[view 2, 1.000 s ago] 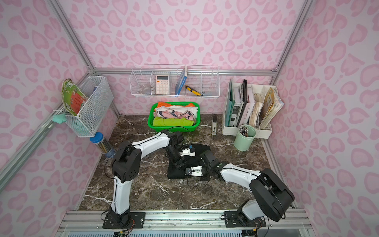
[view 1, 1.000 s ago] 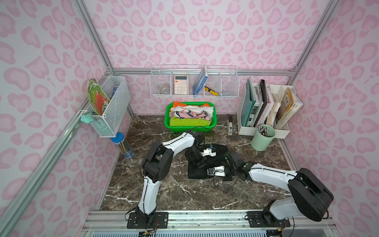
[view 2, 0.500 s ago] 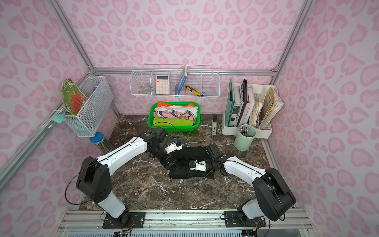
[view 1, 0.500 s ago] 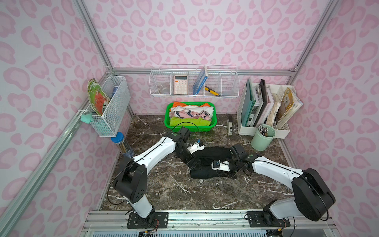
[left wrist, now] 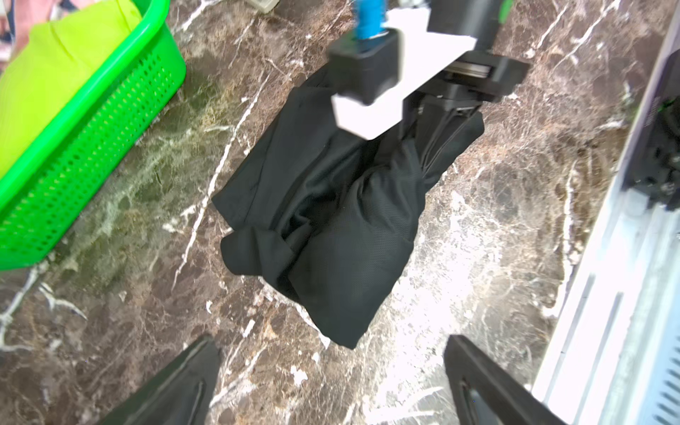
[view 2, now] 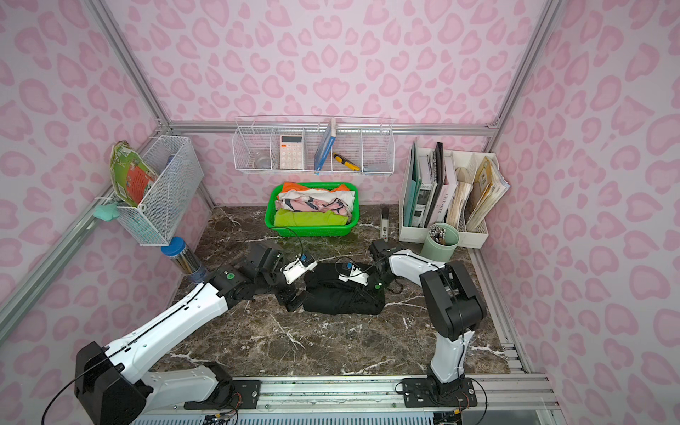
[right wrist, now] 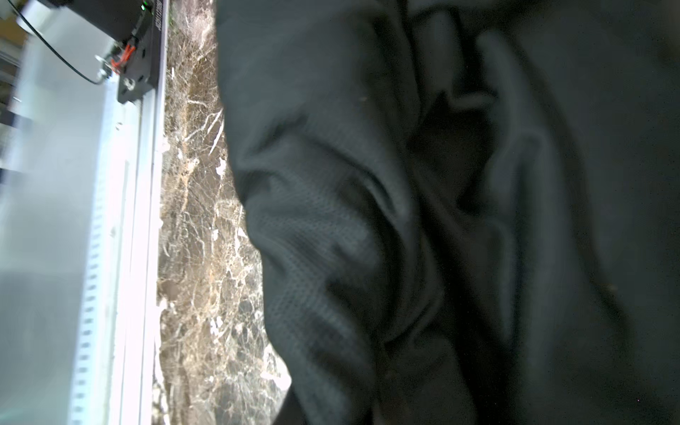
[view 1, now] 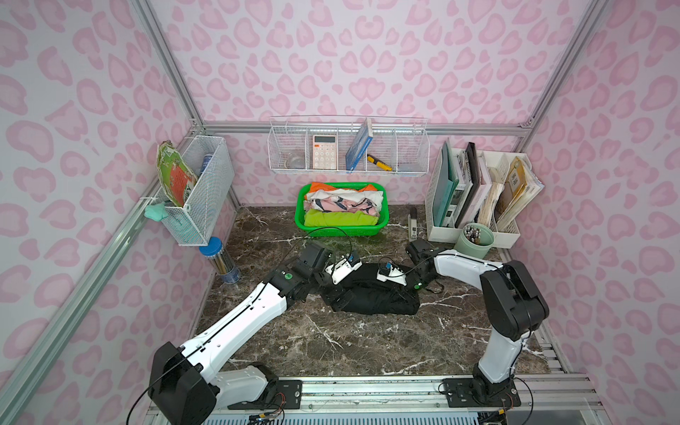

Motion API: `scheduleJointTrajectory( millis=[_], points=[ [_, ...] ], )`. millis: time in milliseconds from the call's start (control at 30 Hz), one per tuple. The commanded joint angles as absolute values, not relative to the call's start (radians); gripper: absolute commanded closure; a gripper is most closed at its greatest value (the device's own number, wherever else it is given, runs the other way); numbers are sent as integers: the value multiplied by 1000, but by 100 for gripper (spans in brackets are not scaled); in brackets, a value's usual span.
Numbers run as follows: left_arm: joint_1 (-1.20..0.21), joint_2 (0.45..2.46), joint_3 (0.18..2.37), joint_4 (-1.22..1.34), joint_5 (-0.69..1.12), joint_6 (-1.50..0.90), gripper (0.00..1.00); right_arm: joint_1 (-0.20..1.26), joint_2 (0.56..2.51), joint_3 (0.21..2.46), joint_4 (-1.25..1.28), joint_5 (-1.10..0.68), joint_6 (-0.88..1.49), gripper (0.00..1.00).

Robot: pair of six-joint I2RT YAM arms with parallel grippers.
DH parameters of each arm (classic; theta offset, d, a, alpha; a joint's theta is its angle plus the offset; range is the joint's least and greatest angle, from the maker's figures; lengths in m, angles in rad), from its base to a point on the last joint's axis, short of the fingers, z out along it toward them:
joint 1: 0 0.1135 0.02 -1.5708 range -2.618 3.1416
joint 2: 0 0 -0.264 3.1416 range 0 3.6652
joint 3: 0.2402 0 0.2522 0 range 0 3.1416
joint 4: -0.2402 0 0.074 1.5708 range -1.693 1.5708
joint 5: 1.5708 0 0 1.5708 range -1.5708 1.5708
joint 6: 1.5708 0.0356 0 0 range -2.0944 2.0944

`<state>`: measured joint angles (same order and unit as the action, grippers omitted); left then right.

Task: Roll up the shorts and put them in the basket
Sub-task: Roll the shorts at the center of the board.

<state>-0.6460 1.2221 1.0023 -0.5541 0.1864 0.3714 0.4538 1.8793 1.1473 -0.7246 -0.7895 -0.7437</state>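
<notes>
We count one pair of black shorts (view 1: 371, 296), bunched in a loose roll mid-tabletop (view 1: 331, 342), near one green basket (view 1: 342, 230); of two pincers, the left pincer (left wrist: 331, 344) gapes wide and empty just beside the shorts; the right pincer (left wrist: 445, 125) is pinched onto their fabric.

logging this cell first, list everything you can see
table: 1, brown marble
shorts: 1, black, bunched mid table
basket: 1, green, back of table, folded clothes inside
wire shelf: 1, white, back wall, holding calculator, blue book, yellow knife
wire bin: 1, white, side wall
file rack: 1, white, back corner
pen cup: 1, pale green, before file rack
jar: 1, blue lid, below wire bin
left hand: 1, black, open, by shorts
right hand: 1, black, shut on shorts
</notes>
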Motion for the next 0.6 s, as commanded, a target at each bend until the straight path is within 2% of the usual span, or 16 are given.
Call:
scheduleJointTrajectory(
  millis=[0, 133, 333, 567],
  points=[
    [-720, 1214, 945, -399, 40, 443, 1, 442, 1937, 1173, -800, -840, -709, 100],
    [-824, 1255, 859, -275, -104, 515, 1, 406, 1975, 1172, -796, -868, -672, 100],
    [-954, 1373, 779, -96, -227, 585, 1, 385, 2000, 1179, -799, -906, -664, 100],
    [-992, 1539, 811, 30, -260, 684, 0, 374, 2019, 1193, -819, -934, -676, 100]
  ],
)
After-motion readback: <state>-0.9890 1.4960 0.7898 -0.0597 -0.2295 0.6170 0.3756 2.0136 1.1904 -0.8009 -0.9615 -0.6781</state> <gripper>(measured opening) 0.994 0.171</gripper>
